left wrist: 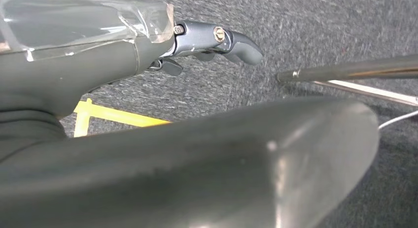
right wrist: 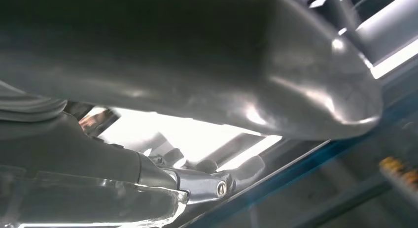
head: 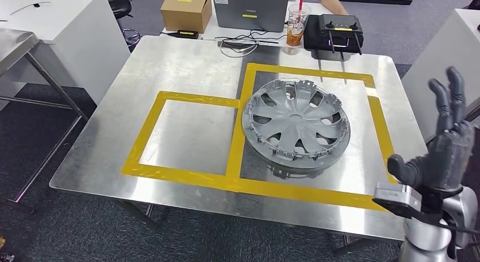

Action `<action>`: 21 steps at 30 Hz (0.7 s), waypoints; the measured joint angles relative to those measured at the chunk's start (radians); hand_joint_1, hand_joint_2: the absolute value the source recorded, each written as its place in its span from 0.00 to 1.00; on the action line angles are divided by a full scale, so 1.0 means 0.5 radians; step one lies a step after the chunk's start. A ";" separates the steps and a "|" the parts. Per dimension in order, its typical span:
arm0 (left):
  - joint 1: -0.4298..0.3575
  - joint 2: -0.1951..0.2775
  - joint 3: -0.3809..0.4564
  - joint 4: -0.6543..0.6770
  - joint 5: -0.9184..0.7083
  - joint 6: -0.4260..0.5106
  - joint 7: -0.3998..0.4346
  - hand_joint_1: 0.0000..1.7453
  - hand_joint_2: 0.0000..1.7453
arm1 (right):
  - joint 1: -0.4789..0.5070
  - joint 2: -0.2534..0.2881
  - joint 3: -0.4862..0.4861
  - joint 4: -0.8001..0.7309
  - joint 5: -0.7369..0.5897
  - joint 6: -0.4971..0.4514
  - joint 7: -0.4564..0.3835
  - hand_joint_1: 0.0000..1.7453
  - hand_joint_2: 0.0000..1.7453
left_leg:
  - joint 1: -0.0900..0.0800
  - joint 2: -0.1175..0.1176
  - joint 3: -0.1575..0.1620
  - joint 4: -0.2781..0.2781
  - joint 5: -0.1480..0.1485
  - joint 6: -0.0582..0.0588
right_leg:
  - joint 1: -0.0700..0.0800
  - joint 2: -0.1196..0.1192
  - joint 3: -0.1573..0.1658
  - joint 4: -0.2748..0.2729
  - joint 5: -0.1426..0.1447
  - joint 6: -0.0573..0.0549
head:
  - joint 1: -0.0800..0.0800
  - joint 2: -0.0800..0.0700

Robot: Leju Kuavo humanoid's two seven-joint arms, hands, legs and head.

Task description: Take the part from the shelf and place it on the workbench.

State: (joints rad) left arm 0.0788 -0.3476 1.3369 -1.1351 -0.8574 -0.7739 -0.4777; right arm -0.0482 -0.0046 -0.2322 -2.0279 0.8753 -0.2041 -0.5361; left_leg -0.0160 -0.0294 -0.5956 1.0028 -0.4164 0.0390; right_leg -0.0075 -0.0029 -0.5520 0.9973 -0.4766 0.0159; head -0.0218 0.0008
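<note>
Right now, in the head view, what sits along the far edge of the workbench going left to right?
Cardboard box → laptop → iced drink cup → black controller.

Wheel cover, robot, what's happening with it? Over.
Right hand raised beside the table, holding nothing. Left hand hanging low over the carpet. Wheel cover lies flat inside the bigger yellow tape square. Nothing blocking it.

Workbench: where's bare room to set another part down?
The left taped square on the workbench is bare, bordered by the hubcap on its right. The near-left corner is free too. The far edge is crowded: box, laptop, cup, controller.
</note>
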 joint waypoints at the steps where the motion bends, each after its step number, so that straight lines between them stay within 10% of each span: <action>1: 0.022 -0.002 -0.022 -0.017 0.055 0.015 0.026 0.00 0.00 | 0.077 0.009 -0.054 -0.045 -0.021 -0.009 -0.008 0.00 0.00 | 0.001 0.001 -0.002 0.002 0.002 -0.009 | 0.000 0.003 -0.002 -0.004 0.011 -0.012 | 0.000 0.000; 3: 0.073 -0.007 -0.081 -0.050 0.181 0.053 0.085 0.00 0.00 | 0.224 0.031 -0.147 -0.102 -0.047 -0.018 -0.023 0.00 0.00 | 0.006 0.009 -0.017 0.030 -0.027 -0.029 | -0.010 0.003 -0.005 -0.008 0.031 -0.034 | -0.001 0.000; 7: 0.156 -0.013 -0.215 -0.097 0.385 0.132 0.177 0.00 0.00 | 0.455 0.094 -0.287 -0.135 -0.046 0.059 -0.003 0.00 0.00 | 0.035 0.034 -0.142 0.452 -0.350 -0.081 | -0.020 -0.002 -0.051 -0.007 0.076 -0.056 | -0.020 0.000; 9: 0.187 -0.015 -0.279 -0.107 0.451 0.162 0.210 0.00 0.00 | 0.519 0.129 -0.355 -0.130 -0.040 0.113 0.006 0.00 0.00 | 0.049 0.039 -0.133 0.568 -0.416 -0.093 | -0.020 -0.002 -0.087 -0.003 0.102 -0.051 | -0.020 0.000; 14: 0.264 -0.019 -0.440 -0.161 0.685 0.268 0.330 0.00 0.00 | 0.592 0.216 -0.504 -0.090 0.038 0.351 0.028 0.00 0.00 | 0.042 0.043 0.284 -0.030 -0.263 -0.063 | -0.018 0.005 -0.126 -0.013 0.175 -0.013 | -0.020 -0.001; 18: 0.381 -0.022 -0.617 -0.229 0.950 0.408 0.466 0.00 0.00 | 0.628 0.317 -0.664 0.033 0.138 0.534 -0.021 0.00 0.00 | 0.021 0.047 0.260 -0.070 -0.189 -0.001 | -0.029 0.004 -0.133 -0.024 0.198 0.031 | -0.022 -0.001; 21: 0.453 -0.026 -0.735 -0.277 1.058 0.468 0.531 0.00 0.00 | 0.634 0.374 -0.775 0.103 0.204 0.636 -0.046 0.00 0.00 | 0.021 0.056 0.183 -0.090 -0.102 0.038 | -0.029 0.005 -0.220 0.211 -0.036 -0.002 | -0.013 -0.001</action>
State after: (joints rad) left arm 0.3052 -0.3604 0.9695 -1.2734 -0.3286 -0.5398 -0.2125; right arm 0.2688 0.1822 -0.6199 -1.9766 0.9775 0.1141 -0.5589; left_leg -0.0055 -0.0013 -0.5041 0.9579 -0.4673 0.0583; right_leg -0.0222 -0.0005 -0.6619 1.1030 -0.4944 0.0148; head -0.0281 0.0004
